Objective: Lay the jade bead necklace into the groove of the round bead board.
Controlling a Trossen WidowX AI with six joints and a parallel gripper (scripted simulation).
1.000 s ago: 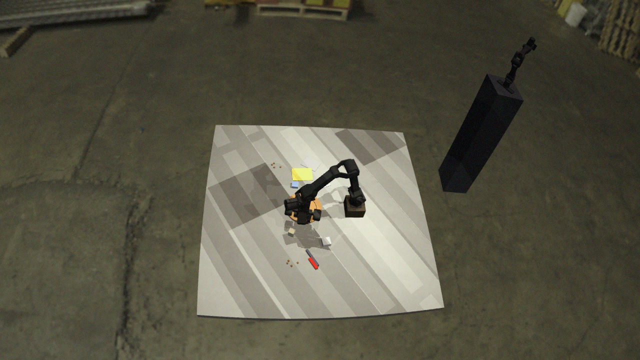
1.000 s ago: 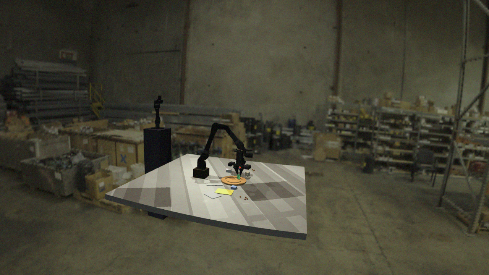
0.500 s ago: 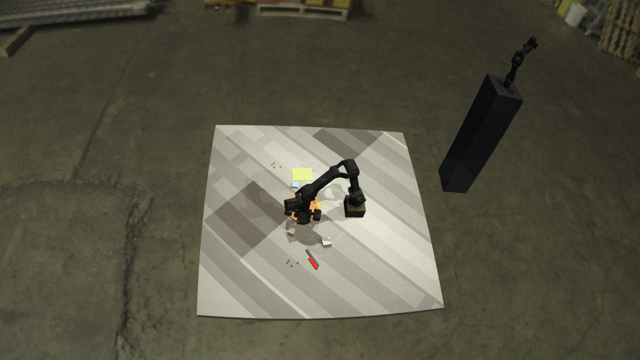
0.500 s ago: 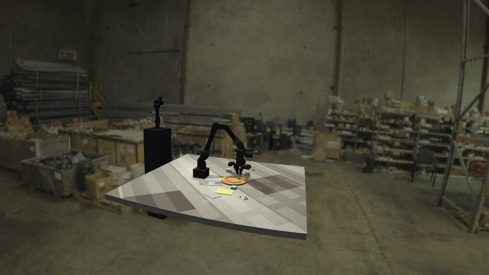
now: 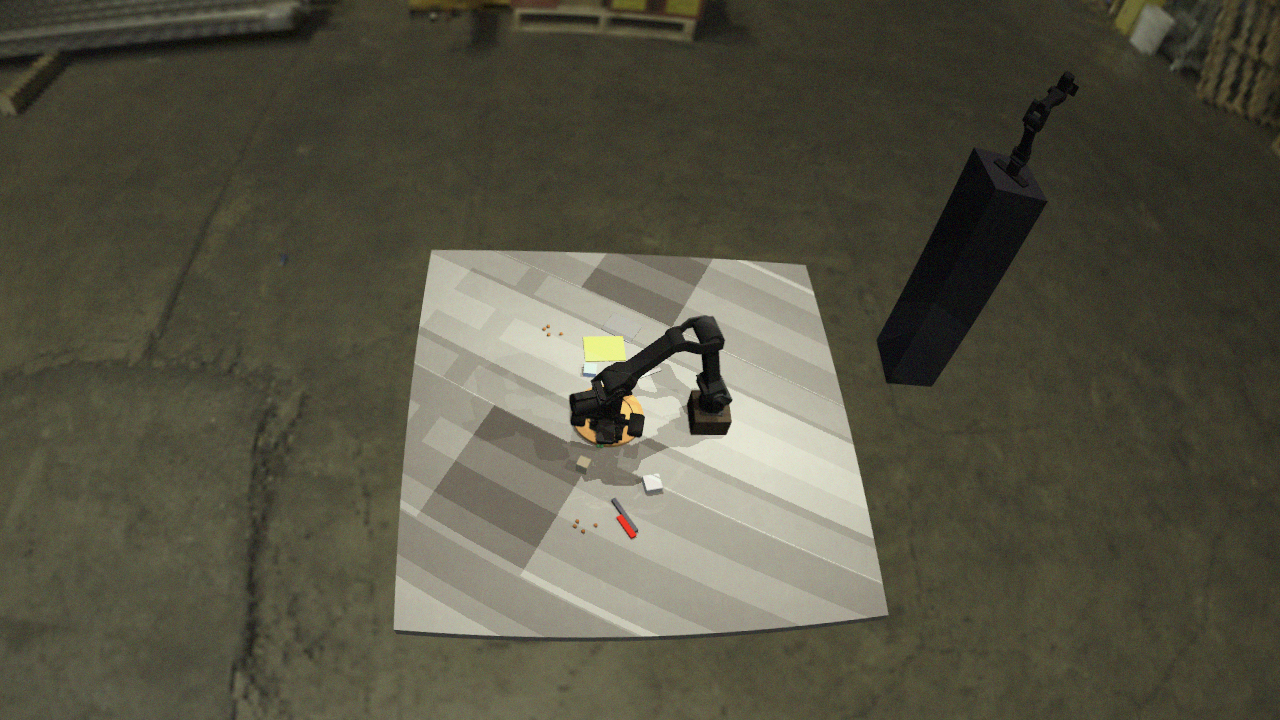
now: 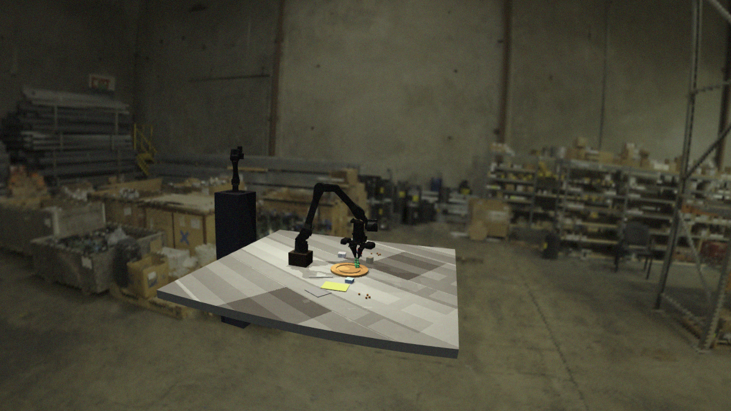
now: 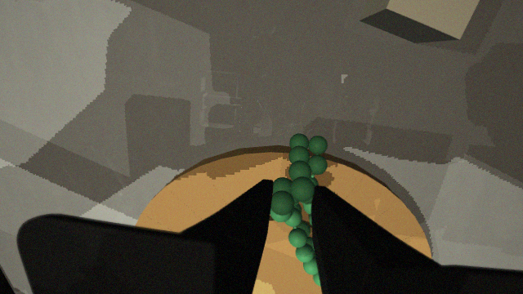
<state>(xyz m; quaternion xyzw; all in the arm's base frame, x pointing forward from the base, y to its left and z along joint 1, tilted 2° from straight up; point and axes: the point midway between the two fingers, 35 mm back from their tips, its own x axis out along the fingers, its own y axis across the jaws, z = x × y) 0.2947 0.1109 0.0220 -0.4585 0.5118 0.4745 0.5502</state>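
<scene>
The necklace [image 7: 301, 192] is pinched between the closed fingers of the gripper [image 7: 292, 196]. Its green beads are bunched at the fingertips, with a strand hung below them. It is held above the board [image 7: 204, 196], over the near rim.

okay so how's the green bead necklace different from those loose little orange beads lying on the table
The necklace is green, strung and bunched, pinched in the closed gripper over the round board. The orange beads are far smaller, loose and scattered flat on the table, untouched. Both are round beads.
</scene>
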